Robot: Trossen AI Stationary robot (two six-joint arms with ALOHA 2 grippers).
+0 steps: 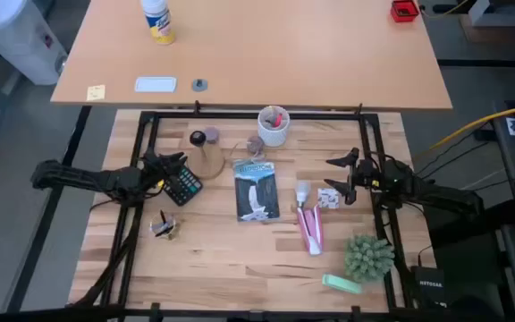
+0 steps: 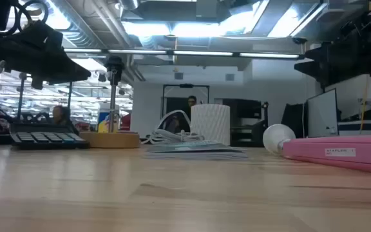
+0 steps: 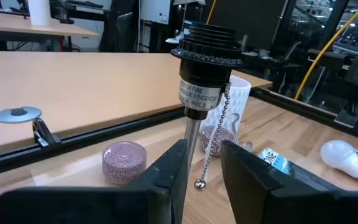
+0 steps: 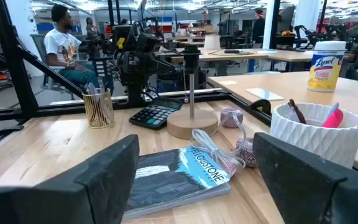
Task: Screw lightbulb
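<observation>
1. My left gripper (image 3: 197,165) is partly open and empty, still short of the thin metal post (image 3: 192,134) of the lamp stand (image 1: 211,159), just under the black socket (image 3: 205,68). Bring it to the post and close it firmly so the stand can't turn.
2. My right gripper (image 1: 345,177) hangs wide open, holding nothing, well above the lightbulb (image 1: 303,191) and to its right.
3. The lightbulb lies on its side on the table, touching the pink stapler (image 1: 310,228), well apart from the socket.
4. Best approach, I judge: grasp the frosted globe, leave the threads bare, then bring it upright over the socket.
</observation>
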